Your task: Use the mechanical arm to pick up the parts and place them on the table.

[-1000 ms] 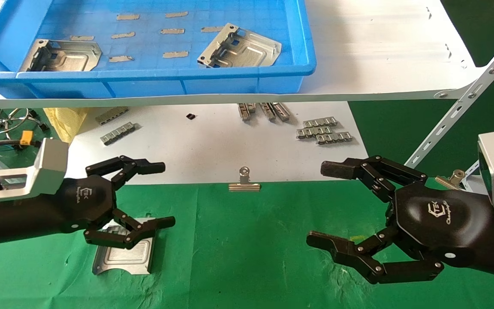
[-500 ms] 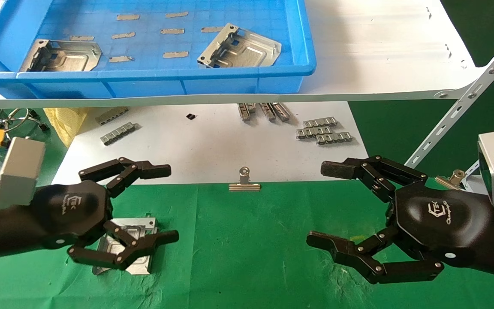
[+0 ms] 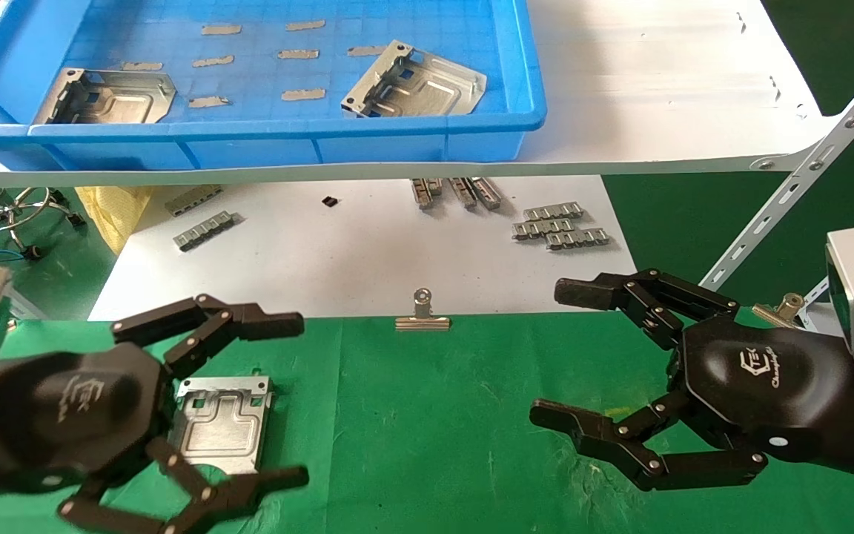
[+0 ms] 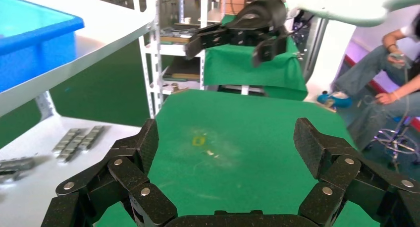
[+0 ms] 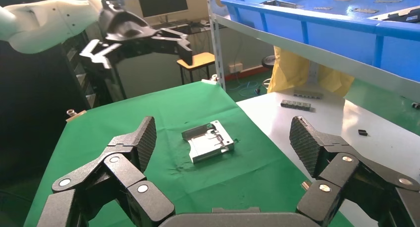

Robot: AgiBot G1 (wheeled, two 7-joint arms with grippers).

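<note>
One silver stamped part [image 3: 223,424] lies flat on the green table [image 3: 427,430], folded edge to the far side. My left hand [image 3: 290,400] hovers open and empty over it, black fingers [image 3: 264,324] spread apart and clear of it. The part also shows in the right wrist view [image 5: 208,141]. Two more parts lie in the blue tray [image 3: 286,137] on the shelf, one at the left [image 3: 104,96] and one at the right [image 3: 416,80]. My right hand [image 3: 557,352] is open and empty above the table's right side.
A white board [image 3: 368,252] behind the green cloth carries small grey ridged strips [image 3: 560,225] and a binder clip [image 3: 422,311] at its front edge. The white shelf [image 3: 657,89] overhangs it. A slotted metal brace [image 3: 798,185] slants at the right.
My left hand has risen and drawn back toward me, uncovering the part, which stays on the table. The right hand has not moved.
</note>
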